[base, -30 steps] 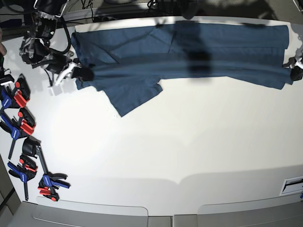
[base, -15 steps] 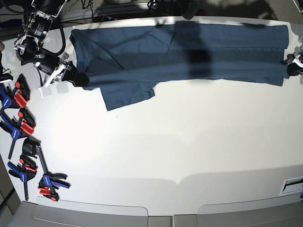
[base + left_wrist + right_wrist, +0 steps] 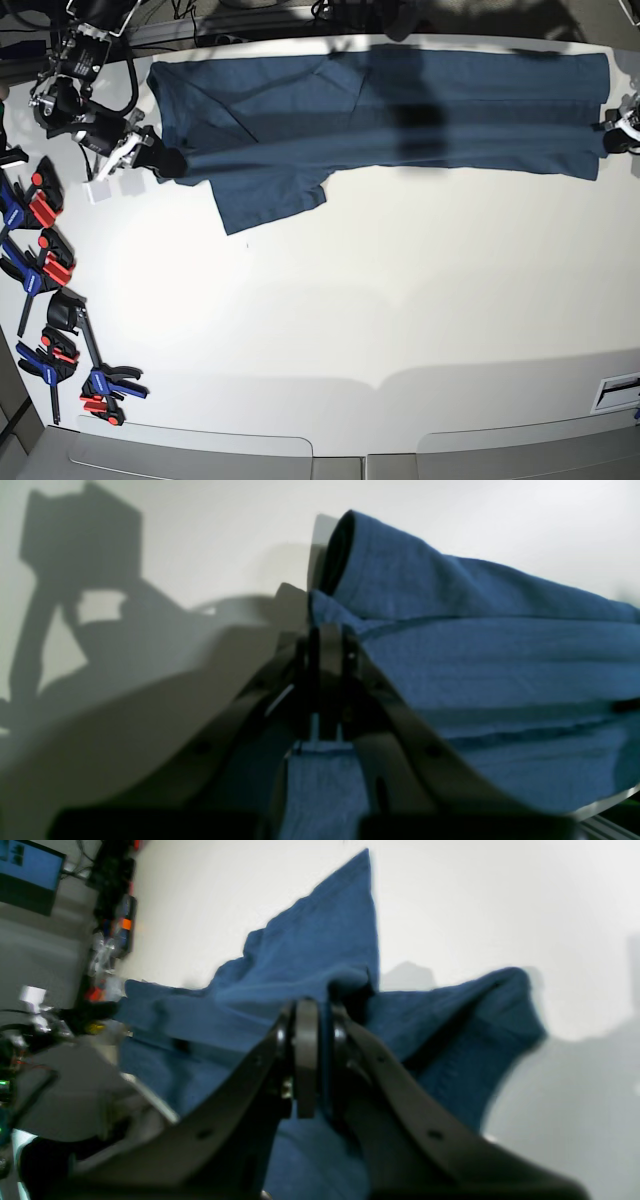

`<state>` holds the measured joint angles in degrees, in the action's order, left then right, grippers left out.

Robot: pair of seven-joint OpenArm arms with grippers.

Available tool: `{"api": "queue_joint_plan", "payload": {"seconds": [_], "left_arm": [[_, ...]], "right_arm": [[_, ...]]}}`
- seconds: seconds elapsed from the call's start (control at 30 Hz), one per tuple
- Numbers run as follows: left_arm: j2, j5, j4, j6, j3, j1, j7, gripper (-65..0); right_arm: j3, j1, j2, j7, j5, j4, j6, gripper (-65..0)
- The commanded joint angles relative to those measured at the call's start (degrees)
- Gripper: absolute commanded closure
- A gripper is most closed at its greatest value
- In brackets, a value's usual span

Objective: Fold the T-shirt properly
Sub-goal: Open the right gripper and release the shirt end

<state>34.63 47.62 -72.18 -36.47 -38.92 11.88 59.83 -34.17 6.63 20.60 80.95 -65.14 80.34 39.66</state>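
While the left wrist view has shadow on the table at its left, you can see the left gripper point(image 3: 327, 645) with its jaws pressed together on a bunched edge of the navy T-shirt point(image 3: 475, 680), folds stacked up to the right of it over the white table point(image 3: 200, 540).

Right wrist view: the right gripper point(image 3: 315, 1040) is also pinching cloth, with a sleeve poking up toward the far side and another flap hanging out to the right.

Base view: the T-shirt point(image 3: 400, 110) is stretched in a long band along the far edge of the table point(image 3: 380, 300), right gripper point(image 3: 160, 160) holding the left end, left gripper point(image 3: 618, 138) holding the right end. 1 sleeve point(image 3: 270, 200) sticks out toward the near side. A row of blue and red clamps point(image 3: 45, 265) sits at the left edge.

My worry: if the 2 arms pull unevenly, or 1 thin pinch slips, the band twists and the fold comes out crooked. That loose sleeve could also get trapped under the fold.
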Motion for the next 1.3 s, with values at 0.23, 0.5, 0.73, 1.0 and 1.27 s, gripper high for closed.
{"api": "queue_joint_plan", "payload": {"seconds": [0.23,0.5,0.73,1.0,1.27], "left_arm": [[1.62,0.48,-0.98,-0.26,-0.52,-0.28,-1.16,0.0],[1.62,0.50,-0.98,-0.26,-0.52,-0.31,-1.46,-10.8],[1.77,3.15,-1.33,-0.26,-0.55,-0.33,-7.61,-14.6],[1.77,4.55,-6.54,-0.46,-6.86,-0.35,-10.36,-14.6],[1.77,4.52,-8.96,-0.46,-15.89,-0.33,-13.22,-14.6]], "right_arm": [[-0.33,0.24,0.94,-0.95,6.43,1.03,0.34,0.0],[-0.33,0.20,0.94,-2.60,6.67,1.03,0.34,-3.0],[-0.33,0.09,0.85,-4.72,6.01,1.05,0.34,-21.2],[-0.37,-5.09,0.92,-6.36,1.60,1.05,0.34,-21.2],[-0.35,-15.76,0.79,-7.37,3.52,1.03,0.34,-21.2]]}}
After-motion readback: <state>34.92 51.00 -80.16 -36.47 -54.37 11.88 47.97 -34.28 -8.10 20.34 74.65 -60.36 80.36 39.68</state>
